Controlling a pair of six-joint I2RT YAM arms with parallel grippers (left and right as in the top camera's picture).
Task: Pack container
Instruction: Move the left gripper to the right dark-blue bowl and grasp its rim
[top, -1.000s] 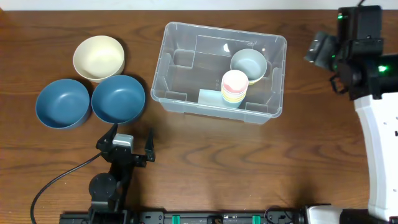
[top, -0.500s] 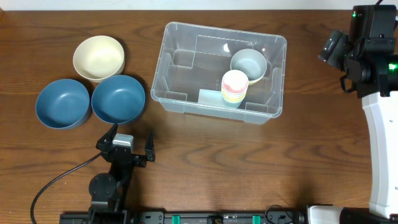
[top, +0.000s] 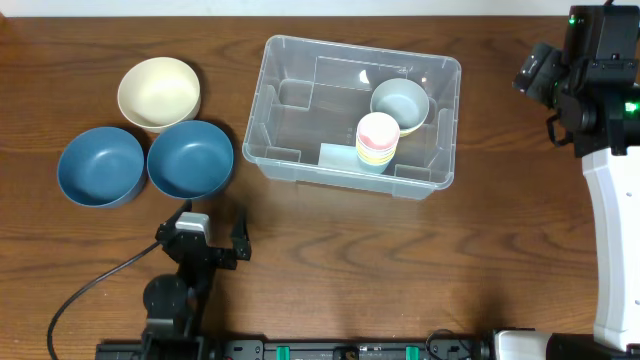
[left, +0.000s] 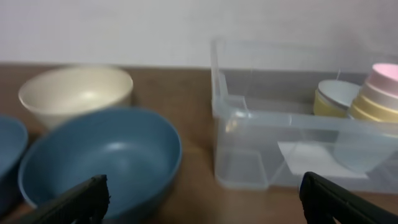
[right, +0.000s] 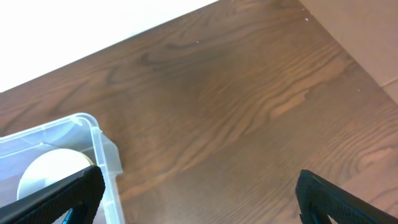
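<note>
Swung out since a second ago to the far right corner of the dark wooden worktop (top: 400, 260), the right fingers (top: 533, 75) stand wide open, empty. The left fingers (top: 205, 228) gape near a blue bowl (top: 190, 158). The clear container (top: 300, 110) sits centre-back, white wall (left: 124, 31) beyond.

The brown wooden desk (top: 400, 260) carries the container (top: 275, 100), one cream bowl (top: 158, 92) and two blue bowls (top: 190, 158).

Overhead looks straight down on the worktop (top: 330, 270). Left wrist sits low, facing 12 o'clock; right wrist high at 2 o'clock. All share the container (left: 244, 144).
</note>
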